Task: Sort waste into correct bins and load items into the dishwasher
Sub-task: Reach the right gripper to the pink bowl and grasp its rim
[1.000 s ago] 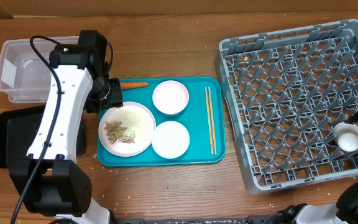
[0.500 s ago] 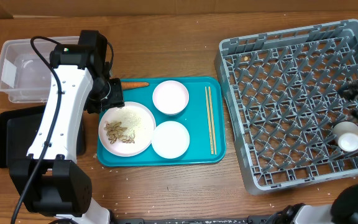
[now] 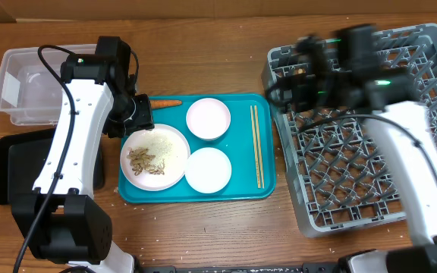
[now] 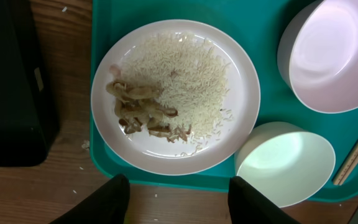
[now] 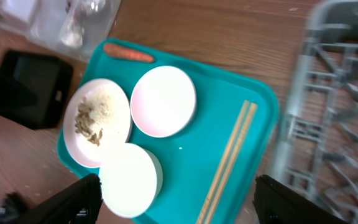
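Observation:
A white plate (image 3: 155,155) (image 4: 174,96) with beige food scraps and rice lies on the teal tray's left side. Two white bowls (image 3: 208,118) (image 3: 208,169) and a pair of chopsticks (image 3: 257,144) (image 5: 229,158) share the tray. An orange carrot (image 3: 164,103) (image 5: 128,53) lies at the tray's back left corner. My left gripper (image 3: 133,114) (image 4: 179,205) hangs open and empty above that corner, beside the carrot. My right gripper (image 3: 283,92) (image 5: 179,205), blurred, is open and empty over the left edge of the grey dish rack (image 3: 340,182). The small cup is hidden.
The clear tub (image 3: 25,87) stands at the back left, with the flat black tray (image 3: 14,163) in front of it. The teal tray (image 3: 241,186) fills the middle. My right arm stretches across the rack. Rice grains dot the wood by the tray.
My right arm has swung from the rack's right side, where the cup stood, across to its left edge. The left arm has not moved.

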You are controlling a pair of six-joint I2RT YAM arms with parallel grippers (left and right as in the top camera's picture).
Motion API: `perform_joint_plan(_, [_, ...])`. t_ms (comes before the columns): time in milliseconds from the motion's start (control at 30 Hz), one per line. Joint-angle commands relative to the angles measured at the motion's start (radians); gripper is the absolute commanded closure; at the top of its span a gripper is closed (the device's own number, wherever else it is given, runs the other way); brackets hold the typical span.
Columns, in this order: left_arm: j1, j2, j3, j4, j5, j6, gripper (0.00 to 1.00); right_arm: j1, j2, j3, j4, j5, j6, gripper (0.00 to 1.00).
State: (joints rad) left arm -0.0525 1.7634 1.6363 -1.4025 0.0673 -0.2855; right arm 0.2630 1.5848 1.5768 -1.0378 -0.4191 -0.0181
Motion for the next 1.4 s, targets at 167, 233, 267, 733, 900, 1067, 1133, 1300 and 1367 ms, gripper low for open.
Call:
perform_joint_plan(167, [-0.008,-0.024,0.015,0.001,0.008,-0.010,0.46,0.182,0.228,0.012,0.134,0.247,0.174,0.23])
perform_joint_plan(233, [-0.008,-0.024,0.015,0.001,0.008,-0.010,0.46,0.193,0.280,0.012,0.153,0.246,0.205,0.24])
perform_joint_plan(267, [-0.008,-0.024,0.015,0.001,0.008,-0.010,0.46,0.196,0.308,0.012,0.164,0.246,0.217,0.25])
perform_joint_plan(733, [-0.008,-0.024,0.015,0.009,0.008,-0.010,0.46,0.239,0.520,0.009,0.229,0.232,0.263,0.41])
perform_joint_plan(900, [-0.008,-0.024,0.015,0.010,0.008,-0.010,0.46,0.240,0.520,0.007,0.245,0.235,0.285,0.66])
perform_joint_plan(1067, [-0.008,-0.024,0.015,0.010,0.008,-0.010,0.46,0.241,0.520,-0.006,0.244,0.252,0.348,0.74])
perform_joint_plan(1133, [-0.008,-0.024,0.015,0.010,0.008,-0.010,0.46,0.241,0.521,-0.007,0.240,0.269,0.377,0.76])
perform_joint_plan(1300, [-0.008,-0.024,0.015,0.007,0.008,-0.010,0.45,0.241,0.520,-0.007,0.238,0.269,0.402,0.81])
perform_joint_plan(1367, [-0.008,-0.024,0.015,0.006,0.008,-0.010,0.46,0.241,0.520,-0.007,0.223,0.270,0.417,0.84])
